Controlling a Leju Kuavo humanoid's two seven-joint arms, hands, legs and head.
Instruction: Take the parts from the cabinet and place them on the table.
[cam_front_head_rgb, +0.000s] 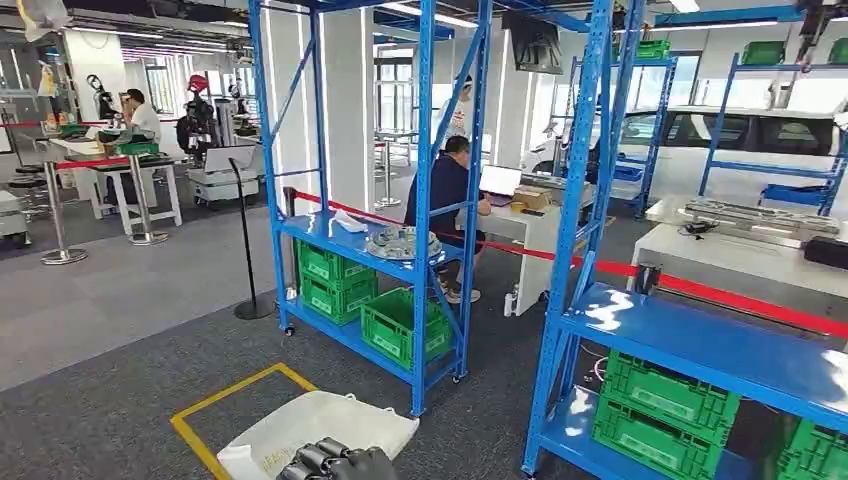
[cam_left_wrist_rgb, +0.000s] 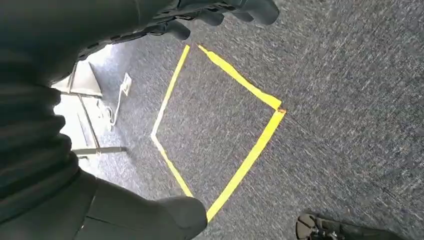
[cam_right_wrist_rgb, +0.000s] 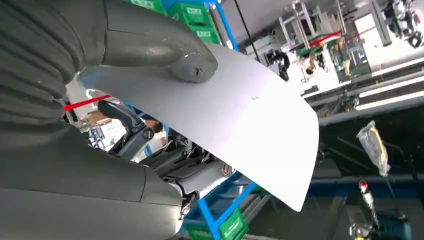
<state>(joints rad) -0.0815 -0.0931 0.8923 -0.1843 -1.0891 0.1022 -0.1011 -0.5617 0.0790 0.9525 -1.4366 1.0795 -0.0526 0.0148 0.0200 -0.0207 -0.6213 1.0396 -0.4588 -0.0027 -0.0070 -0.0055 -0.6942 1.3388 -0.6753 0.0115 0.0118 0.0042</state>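
My right robot hand (cam_right_wrist_rgb: 150, 65) grips a curved white sheet part (cam_right_wrist_rgb: 250, 125), thumb pressed on its upper face; from the head view the part (cam_front_head_rgb: 320, 425) sits low in front of me over grey carpet, beside a yellow taped square (cam_front_head_rgb: 215, 410). My left robot hand (cam_left_wrist_rgb: 215, 15) hangs above the carpet, fingers curled with nothing in them. The blue cabinet (cam_front_head_rgb: 425, 200) stands ahead, holding green crates (cam_front_head_rgb: 400, 325)

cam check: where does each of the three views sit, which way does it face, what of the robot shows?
Head: high on the body, facing forward and down at blue racks; right hand holds a white sheet part.
Left wrist: looks down at grey carpet and yellow tape square; left hand at the edge.
Right wrist: behind the thumb pressing the sheet.
Shared: sheet, racks.
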